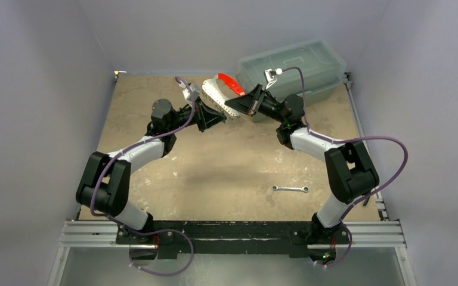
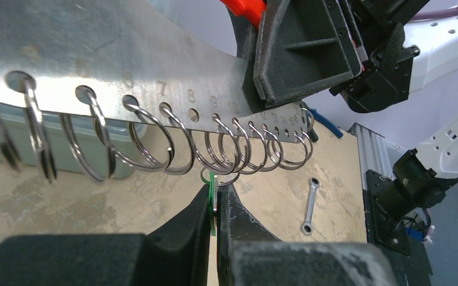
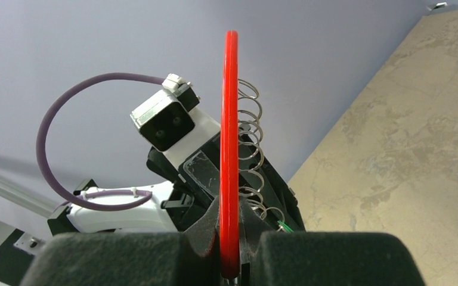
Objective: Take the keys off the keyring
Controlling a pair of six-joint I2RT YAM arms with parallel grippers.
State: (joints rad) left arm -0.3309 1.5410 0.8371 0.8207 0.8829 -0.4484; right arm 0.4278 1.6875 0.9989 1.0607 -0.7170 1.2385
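My left pincer point(image 2: 216, 201) pinched the green-headed key point(image 2: 210, 189) tight, just below the keyring point(image 2: 155, 71). My right pincer point(image 3: 229, 250), nearly closed, clamped the keyring's red section point(image 3: 231, 119) above the table's point(image 1: 214, 173) far side.

Tan mottled table point(image 1: 226, 170); silver wrench point(image 1: 290, 189) near right front; lidded grey bin point(image 1: 308, 62) far right corner.

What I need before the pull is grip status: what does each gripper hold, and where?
The left gripper pinches the small green-headed metal key by its green head; the right gripper clamps the flat white oval keyring on its red section.
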